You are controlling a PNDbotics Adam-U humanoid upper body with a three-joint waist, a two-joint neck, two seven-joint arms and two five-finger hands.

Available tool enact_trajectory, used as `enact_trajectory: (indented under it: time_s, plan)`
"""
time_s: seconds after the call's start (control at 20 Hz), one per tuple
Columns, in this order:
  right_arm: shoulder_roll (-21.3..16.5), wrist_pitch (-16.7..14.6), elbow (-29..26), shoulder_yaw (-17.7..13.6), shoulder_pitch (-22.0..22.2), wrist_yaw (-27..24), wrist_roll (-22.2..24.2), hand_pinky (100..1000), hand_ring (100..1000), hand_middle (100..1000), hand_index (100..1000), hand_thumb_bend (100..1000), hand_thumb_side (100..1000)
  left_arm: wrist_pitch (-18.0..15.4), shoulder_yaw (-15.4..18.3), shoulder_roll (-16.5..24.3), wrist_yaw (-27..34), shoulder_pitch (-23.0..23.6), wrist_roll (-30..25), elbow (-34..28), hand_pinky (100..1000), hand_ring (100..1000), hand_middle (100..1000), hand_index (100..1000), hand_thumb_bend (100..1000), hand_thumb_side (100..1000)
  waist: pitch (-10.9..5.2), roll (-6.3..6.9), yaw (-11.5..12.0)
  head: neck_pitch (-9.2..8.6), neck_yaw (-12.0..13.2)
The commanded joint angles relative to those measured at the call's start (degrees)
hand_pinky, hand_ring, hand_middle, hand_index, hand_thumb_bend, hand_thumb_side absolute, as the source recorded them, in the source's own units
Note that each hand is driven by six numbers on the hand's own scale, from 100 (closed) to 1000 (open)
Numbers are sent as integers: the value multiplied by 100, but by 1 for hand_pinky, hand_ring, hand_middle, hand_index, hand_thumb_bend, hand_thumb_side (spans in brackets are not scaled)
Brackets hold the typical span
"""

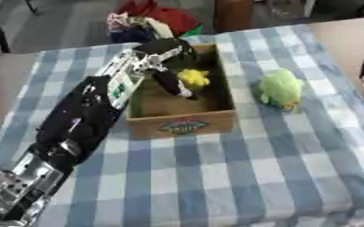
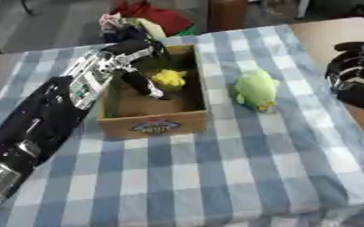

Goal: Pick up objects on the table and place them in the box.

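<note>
A wooden box (image 1: pixel 182 124) stands on the blue checked tablecloth, left of centre. Inside it, at the far end, lies a small yellow toy (image 1: pixel 193 78). My left hand (image 1: pixel 172 52) reaches over the box from the left, its dark fingers (image 1: pixel 174 84) slanting down into the box just left of the yellow toy, holding nothing. A green plush toy (image 2: pixel 256 90) lies on the cloth right of the box. My right hand (image 2: pixel 354 71) is held up at the right edge, away from the toys, its fingers curled and relaxed with nothing in them.
A heap of red and mixed coloured things (image 1: pixel 148 20) lies beyond the table's far edge, behind the box. Bare brown table (image 2: pixel 334 32) shows at the far right. Checked cloth (image 1: pixel 239 177) stretches in front of the box.
</note>
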Motion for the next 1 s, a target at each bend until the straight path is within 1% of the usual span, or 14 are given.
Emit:
enact_trajectory:
  time_s: [0.05,0.1,0.2,0.4,0.55,0.75,1.0]
  plan:
    - [-199,-13,-30,-90,-115,46,-51,567,629,593,787,100,100,62,97,282,398,25,428,-363,799,785,796,829,668,388,-70,-47,36,2,-48]
    - [-236,-17,-18,-98,-139,56,-65,568,629,594,787,100,100,114,132,348,551,105,596,-534,780,744,758,810,621,342,-64,-50,68,-8,-64]
    - [-327,-35,22,-101,-217,89,-87,569,630,595,789,100,100,257,210,521,894,331,916,-993,761,705,733,798,583,303,-53,-57,135,-19,-114]
    - [-559,-144,203,6,-424,237,-11,576,639,606,797,100,100,644,434,884,1620,912,1385,-2015,738,671,701,781,569,273,-38,-62,265,-30,-209]
    - [-707,-293,426,139,-598,407,133,583,649,622,805,100,100,868,579,1086,2161,1366,1598,-2577,722,657,687,774,560,262,-26,-65,331,-26,-258]
    - [-788,-518,763,331,-821,670,392,594,666,653,818,100,100,1016,808,1189,2673,1890,1875,-3063,714,645,676,768,553,250,-3,-87,407,-12,-309]
    - [-785,-799,1186,539,-1089,1075,759,624,717,721,837,100,100,1094,995,1158,2998,2321,2141,-3301,703,631,662,761,548,241,16,-103,525,26,-377]
